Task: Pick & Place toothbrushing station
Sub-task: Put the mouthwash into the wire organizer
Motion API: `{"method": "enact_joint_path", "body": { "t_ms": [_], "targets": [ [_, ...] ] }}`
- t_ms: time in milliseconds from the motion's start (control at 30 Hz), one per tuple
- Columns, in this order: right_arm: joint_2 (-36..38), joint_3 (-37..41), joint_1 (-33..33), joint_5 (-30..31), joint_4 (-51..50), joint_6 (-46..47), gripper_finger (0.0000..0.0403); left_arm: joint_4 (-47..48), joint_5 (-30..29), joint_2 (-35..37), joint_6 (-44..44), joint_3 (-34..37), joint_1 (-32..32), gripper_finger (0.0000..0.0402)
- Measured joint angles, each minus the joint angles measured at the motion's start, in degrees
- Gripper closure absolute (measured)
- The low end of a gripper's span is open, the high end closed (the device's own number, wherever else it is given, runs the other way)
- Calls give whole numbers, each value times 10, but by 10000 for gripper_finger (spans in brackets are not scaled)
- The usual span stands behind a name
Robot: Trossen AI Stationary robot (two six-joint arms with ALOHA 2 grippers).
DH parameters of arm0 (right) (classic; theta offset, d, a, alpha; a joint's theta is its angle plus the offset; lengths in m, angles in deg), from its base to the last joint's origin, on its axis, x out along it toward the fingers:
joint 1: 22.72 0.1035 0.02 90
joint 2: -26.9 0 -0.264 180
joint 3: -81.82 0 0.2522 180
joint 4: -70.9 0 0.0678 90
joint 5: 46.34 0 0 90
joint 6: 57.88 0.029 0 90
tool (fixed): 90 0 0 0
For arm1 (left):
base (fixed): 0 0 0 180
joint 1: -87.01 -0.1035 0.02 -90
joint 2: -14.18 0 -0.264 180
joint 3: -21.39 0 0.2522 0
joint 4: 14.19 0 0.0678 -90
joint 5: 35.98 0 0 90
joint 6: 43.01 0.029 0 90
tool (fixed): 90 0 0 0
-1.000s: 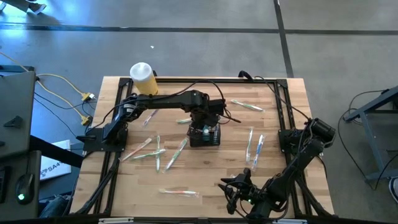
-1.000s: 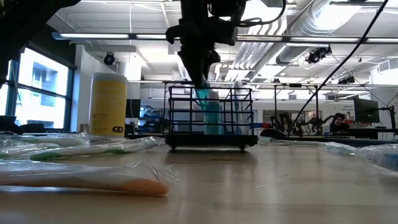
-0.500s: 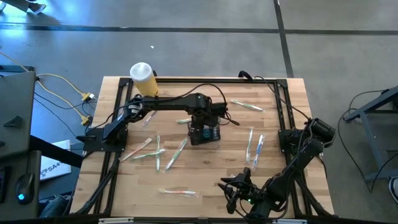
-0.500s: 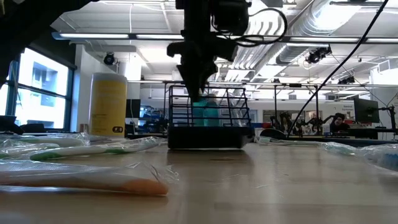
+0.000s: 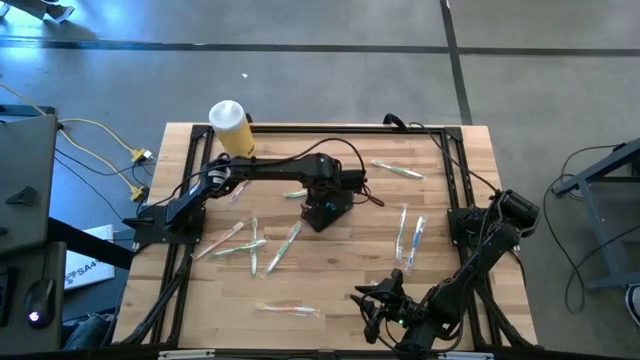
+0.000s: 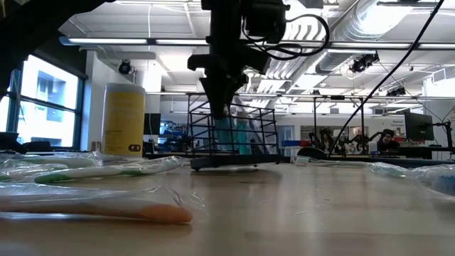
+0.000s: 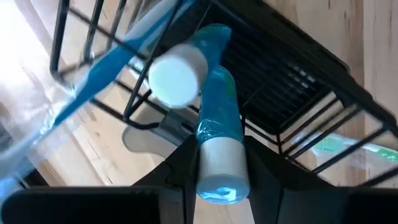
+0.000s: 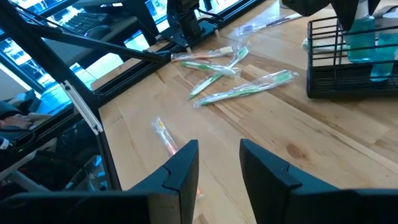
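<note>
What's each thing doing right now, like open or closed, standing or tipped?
left gripper, shut on blue tube inside the caddy
blue tube, gripped
caddy, tilted, one side lifted
right gripper, open, empty, at the table's near edge
yellow jar, upright, lid on
wrapped toothbrushes, lying flat

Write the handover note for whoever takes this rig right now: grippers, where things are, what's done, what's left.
Left gripper: at table centre, shut on a blue tube inside the black caddy, which hangs tilted, one end lifted off the table. Another blue tube sits inside it.
Right gripper: open, empty, waiting at the near edge.
Yellow jar: far left corner. Wrapped toothbrushes lie scattered around.
Done: blue tube in the caddy. Left: let go of the tube, then place the toothbrushes.
</note>
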Motion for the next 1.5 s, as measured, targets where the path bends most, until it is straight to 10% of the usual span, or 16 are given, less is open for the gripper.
{"method": "enact_joint_path", "body": {
  "t_ms": [1500],
  "targets": [
    [0, 0, 0, -2, 0, 0, 294, -33, -3, 0, 0, 0, 11, 294]
  ]
}}
